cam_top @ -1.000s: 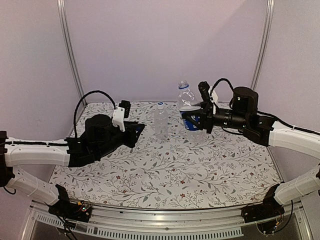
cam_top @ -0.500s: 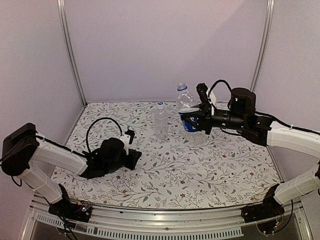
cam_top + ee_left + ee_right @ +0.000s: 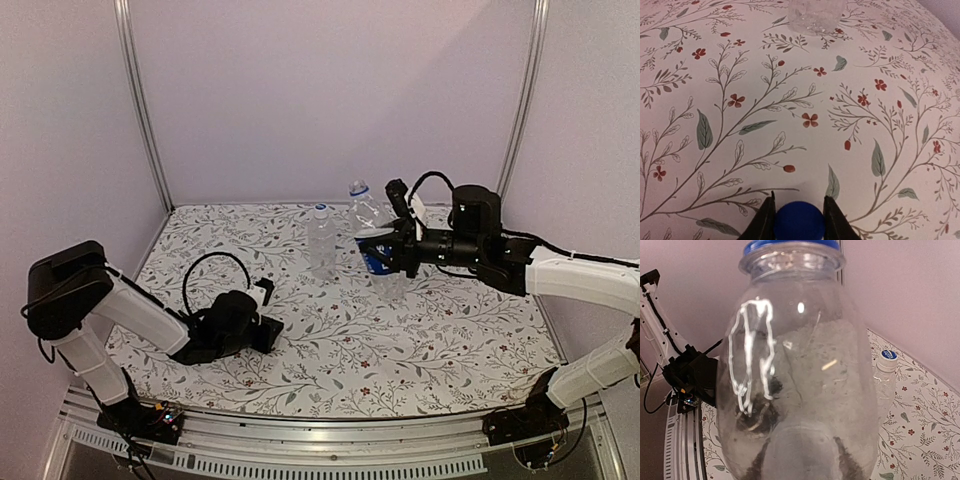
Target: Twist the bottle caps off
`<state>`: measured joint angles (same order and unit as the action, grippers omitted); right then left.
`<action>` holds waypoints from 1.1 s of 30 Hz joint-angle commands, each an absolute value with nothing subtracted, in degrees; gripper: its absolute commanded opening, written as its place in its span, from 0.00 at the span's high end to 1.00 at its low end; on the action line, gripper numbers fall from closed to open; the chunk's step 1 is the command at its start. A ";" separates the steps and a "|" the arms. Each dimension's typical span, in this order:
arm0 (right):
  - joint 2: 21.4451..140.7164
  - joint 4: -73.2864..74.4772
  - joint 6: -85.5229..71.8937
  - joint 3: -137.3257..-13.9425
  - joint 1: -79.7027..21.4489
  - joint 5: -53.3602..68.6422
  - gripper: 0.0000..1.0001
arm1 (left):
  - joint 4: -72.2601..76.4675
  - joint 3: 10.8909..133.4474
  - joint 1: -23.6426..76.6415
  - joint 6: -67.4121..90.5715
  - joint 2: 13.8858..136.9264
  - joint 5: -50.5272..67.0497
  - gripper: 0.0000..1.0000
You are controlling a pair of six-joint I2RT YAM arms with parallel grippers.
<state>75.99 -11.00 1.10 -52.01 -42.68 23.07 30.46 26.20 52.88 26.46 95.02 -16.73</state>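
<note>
My left gripper (image 3: 266, 327) lies low over the flowered table at the near left, shut on the solid blue bottle cap (image 3: 798, 221), which sits between its dark fingers (image 3: 763, 220). My right gripper (image 3: 383, 250) is shut on the labelled bottle (image 3: 390, 282) at its dark blue band and holds it tilted to the left. That bottle's neck carries a blue ring and no cap. It fills the right wrist view (image 3: 800, 365). The plain bottle (image 3: 321, 250) stands upright at mid-table, and its whitish cap with a blue top (image 3: 320, 209) is on it.
The patterned table cloth (image 3: 400, 350) ends at a metal rail (image 3: 330, 440) along the near edge. Two upright frame posts (image 3: 140, 100) stand at the back corners. The plain bottle's base (image 3: 815, 15) shows far ahead in the left wrist view.
My left arm has come almost straight down to the table at the near left, carrying the blue cap. My right gripper has moved slightly down with the labelled bottle.
</note>
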 commanded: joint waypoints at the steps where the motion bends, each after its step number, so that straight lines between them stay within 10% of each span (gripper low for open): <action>1: 75.73 -12.57 0.53 -51.38 -42.45 23.52 0.67 | 33.23 25.77 53.44 26.74 96.95 -16.38 0.73; 6: 75.67 -12.57 0.57 -51.15 -42.45 23.42 0.67 | 33.35 25.87 53.62 26.66 98.11 -16.51 0.71; 19: 75.81 -12.39 0.35 -50.33 -42.45 23.80 0.66 | 25.84 26.75 53.84 26.00 87.16 -18.86 0.23; 33: 78.80 -10.18 3.80 -51.92 -43.51 40.57 0.65 | 21.30 33.83 53.79 18.50 60.05 2.43 0.07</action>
<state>77.14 -10.87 1.78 -50.52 -42.72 32.95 22.00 30.61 53.49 21.96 63.94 -8.43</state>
